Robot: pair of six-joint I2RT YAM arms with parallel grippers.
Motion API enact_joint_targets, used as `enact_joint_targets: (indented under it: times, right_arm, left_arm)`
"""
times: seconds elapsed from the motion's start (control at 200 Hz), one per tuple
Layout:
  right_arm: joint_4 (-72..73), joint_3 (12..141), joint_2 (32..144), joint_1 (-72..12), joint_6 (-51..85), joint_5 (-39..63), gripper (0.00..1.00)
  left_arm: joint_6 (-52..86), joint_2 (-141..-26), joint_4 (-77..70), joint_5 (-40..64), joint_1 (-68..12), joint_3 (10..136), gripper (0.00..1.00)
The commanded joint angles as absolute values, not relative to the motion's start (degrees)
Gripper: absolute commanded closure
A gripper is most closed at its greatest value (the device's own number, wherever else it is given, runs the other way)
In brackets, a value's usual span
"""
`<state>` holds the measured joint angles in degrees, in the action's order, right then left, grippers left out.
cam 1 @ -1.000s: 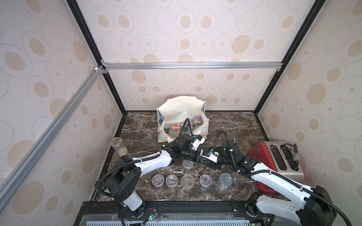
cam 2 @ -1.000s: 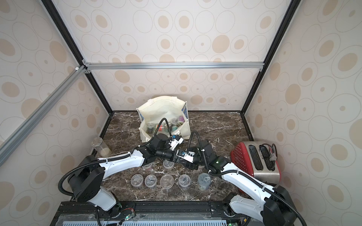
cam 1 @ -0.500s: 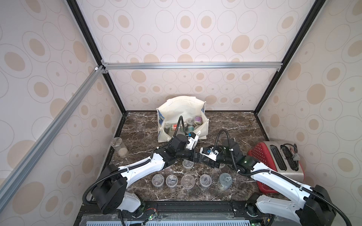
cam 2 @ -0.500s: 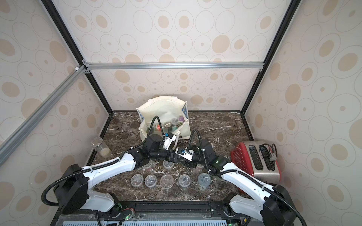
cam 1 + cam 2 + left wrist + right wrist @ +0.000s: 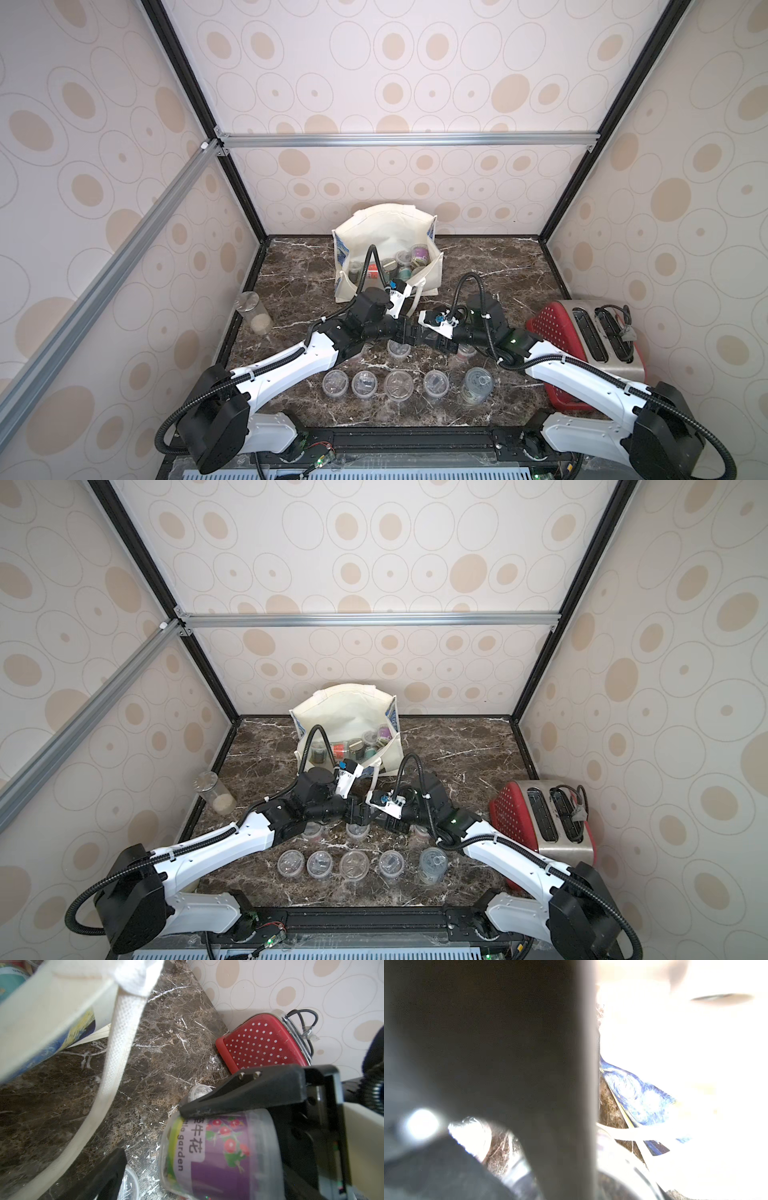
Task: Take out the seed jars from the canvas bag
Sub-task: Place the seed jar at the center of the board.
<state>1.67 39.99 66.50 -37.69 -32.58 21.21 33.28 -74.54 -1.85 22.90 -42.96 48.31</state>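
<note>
Left wrist view only, right fingers (image 5: 239, 1093) pinching purple seed jar (image 5: 218, 1153), left fingers (image 5: 110, 1169) spread

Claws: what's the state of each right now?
Left claw: open, holding nothing.
Right claw: closed on the purple-labelled seed jar.

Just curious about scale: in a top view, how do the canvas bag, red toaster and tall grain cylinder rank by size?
1. Canvas bag and red toaster: look alike; toaster sits nearer the camera, so unranked.
2. Tall grain cylinder, clearly smallest.
</note>
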Motion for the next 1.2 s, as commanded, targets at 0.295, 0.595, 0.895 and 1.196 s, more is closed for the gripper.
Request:
enact_joint_targets:
  times: [0.295,0.595,0.895,1.196]
  right_arm:
    - [-0.9,34.9,60.1,-34.1,-30.7,16.1,0.38]
    - [-10.2,38.4,67.8,-34.1,-32.8,15.2,0.38]
    - [-15.5,42.1,78.0,-34.2,-35.8,15.0,0.38]
    - [-15.6,44.7,84.4,-34.3,-35.6,15.3,0.35]
  left_arm:
    - [29.0,-71.4,-5.1,33.6,-40.5,49.0,0.02]
    - [24.8,-64.7,4.0,11.7,-34.7,51.8,0.02]
    - [20.9,-56.3,7.4,-8.0,-32.0,52.6,0.02]
    - [21.4,-53.0,8.0,-12.3,-29.2,51.6,0.02]
